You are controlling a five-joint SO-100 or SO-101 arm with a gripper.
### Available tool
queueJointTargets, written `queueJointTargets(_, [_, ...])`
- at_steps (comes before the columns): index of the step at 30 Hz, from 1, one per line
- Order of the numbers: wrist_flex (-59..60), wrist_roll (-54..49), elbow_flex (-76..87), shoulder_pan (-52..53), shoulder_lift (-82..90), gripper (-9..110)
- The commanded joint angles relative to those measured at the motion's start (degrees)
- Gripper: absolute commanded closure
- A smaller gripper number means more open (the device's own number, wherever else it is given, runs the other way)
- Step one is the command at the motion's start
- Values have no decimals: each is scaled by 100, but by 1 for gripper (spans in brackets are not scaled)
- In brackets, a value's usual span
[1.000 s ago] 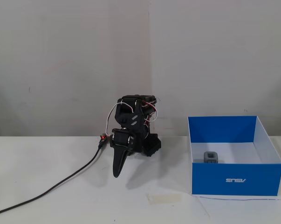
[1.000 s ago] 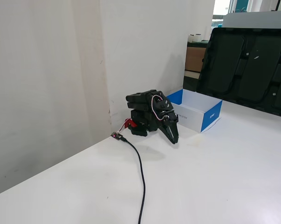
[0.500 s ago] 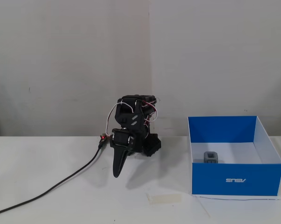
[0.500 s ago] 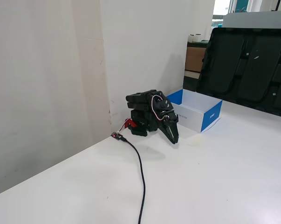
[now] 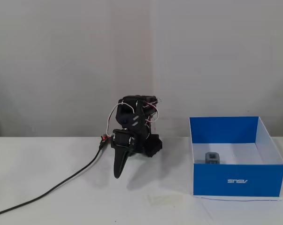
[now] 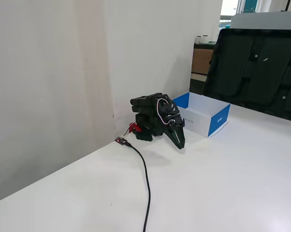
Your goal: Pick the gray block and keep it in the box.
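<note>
The gray block [image 5: 212, 158] lies on the white floor inside the blue box [image 5: 238, 180], toward its left side in a fixed view. The box [image 6: 217, 121] stands just right of the arm in both fixed views; the block is hidden by the box wall in the angled one. The black arm is folded down by the wall, and my gripper [image 5: 117, 176] [image 6: 181, 145] points down at the table, shut and holding nothing. It is well left of the box in the front fixed view.
A black cable [image 5: 61, 184] [image 6: 145, 174] runs from the arm's base across the white table. A strip of tape [image 5: 165, 199] lies on the table in front of the arm. Dark panels [image 6: 254, 67] stand behind the table's far side.
</note>
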Motion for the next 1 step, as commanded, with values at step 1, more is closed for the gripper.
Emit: queueJointTargets(1, [-141,35,62,0,677,101])
